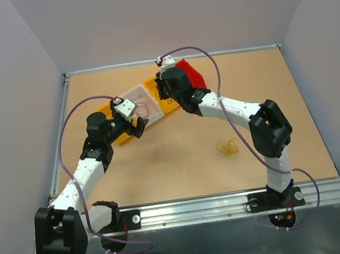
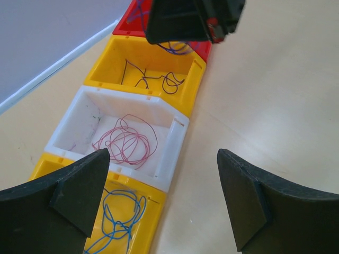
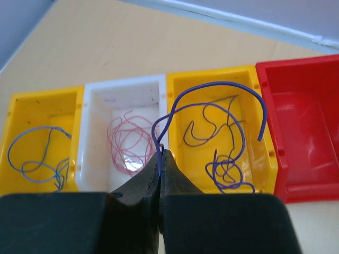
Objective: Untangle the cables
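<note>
Tan table [image 1: 183, 175], row of bins [image 1: 168, 107] at back. The right gripper [image 3: 160, 159] is pinched on a purple wire [image 3: 222, 84] over a yellow bin [image 3: 212, 74]. The left gripper [image 2: 163, 161] is wide, empty. The wire clump [image 1: 227, 147] sits mid-table. Sorting step, I'd say; next prob. needs a release, then back for more.

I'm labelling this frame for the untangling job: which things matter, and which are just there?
Job:
yellow wire clump on the table
purple wire pinched in the right gripper
pink wires in the white bin
blue wire in the end yellow bin

Just there:
lavender cables
aluminium rail
</note>
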You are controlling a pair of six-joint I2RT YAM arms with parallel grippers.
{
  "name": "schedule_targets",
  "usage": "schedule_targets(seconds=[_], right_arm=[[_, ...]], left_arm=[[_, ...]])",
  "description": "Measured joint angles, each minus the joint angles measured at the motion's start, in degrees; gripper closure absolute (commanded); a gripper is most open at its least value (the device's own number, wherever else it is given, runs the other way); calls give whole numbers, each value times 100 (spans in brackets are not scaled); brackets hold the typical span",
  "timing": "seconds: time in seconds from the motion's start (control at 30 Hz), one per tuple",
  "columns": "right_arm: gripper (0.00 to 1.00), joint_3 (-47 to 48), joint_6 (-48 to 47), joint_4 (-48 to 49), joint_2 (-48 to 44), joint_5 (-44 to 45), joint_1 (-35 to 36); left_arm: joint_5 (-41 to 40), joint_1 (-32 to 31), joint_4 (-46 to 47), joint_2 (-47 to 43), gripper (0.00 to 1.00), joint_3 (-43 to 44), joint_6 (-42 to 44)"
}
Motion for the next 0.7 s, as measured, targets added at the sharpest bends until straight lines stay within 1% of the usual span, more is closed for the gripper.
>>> schedule_targets(seconds=[0.13,0.27,0.33,0.37,0.4,0.47,0.7], right_arm=[[99,645,39,83,498,-284,-260],[99,831,203,96,800,-501,-516],[84,935,289,96,1008,-590,-640],[59,964,334,96,1106,-645,-693],[46,981,350,92,1174,-669,-726],[31,986,450,81,1316,-697,-778],[19,979,452,4,1287,-874,-772]], left_arm=[[-44,0,0,0,6,0,33],[-118,0,0,-2,6,0,83],[-186,0,20,-9,6,-26,103],[-214,0,24,-15,6,-52,109],[-240,0,20,-17,6,-79,122],[-267,0,9,-17,6,-96,129],[-323,0,17,-17,5,-98,146]])
